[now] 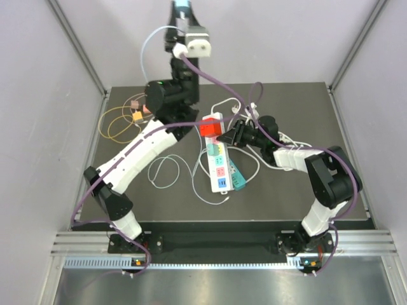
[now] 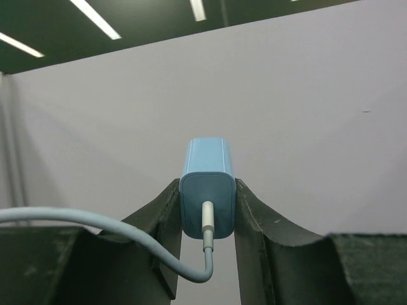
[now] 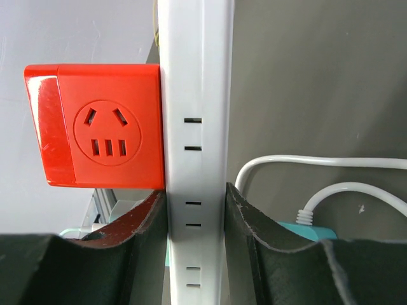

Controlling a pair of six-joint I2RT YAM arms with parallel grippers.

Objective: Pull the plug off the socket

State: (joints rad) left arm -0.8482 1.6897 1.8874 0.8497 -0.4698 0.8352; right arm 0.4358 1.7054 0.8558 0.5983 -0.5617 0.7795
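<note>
My left gripper (image 2: pixel 206 206) is shut on a blue plug (image 2: pixel 206 178), a small charger block with a pale cable (image 2: pixel 95 222) hanging from its near end. In the top view the left gripper (image 1: pixel 181 11) holds the plug (image 1: pixel 182 5) high above the table's back edge, well apart from the socket strip. The white socket strip (image 1: pixel 217 164) is held up over mid-table with a red cube adapter (image 1: pixel 210 127) plugged in at its far end. My right gripper (image 3: pixel 196 216) is shut on the strip (image 3: pixel 196 95), just below the red adapter (image 3: pixel 105 136). It also shows in the top view (image 1: pixel 233 135).
A teal strip (image 1: pixel 236 178) lies on the table, below the white strip and to its right. White cables (image 1: pixel 168 171) loop round the strip and behind my right arm. Yellow cable loops (image 1: pixel 117 124) and small pink and orange blocks (image 1: pixel 136 109) lie at the back left.
</note>
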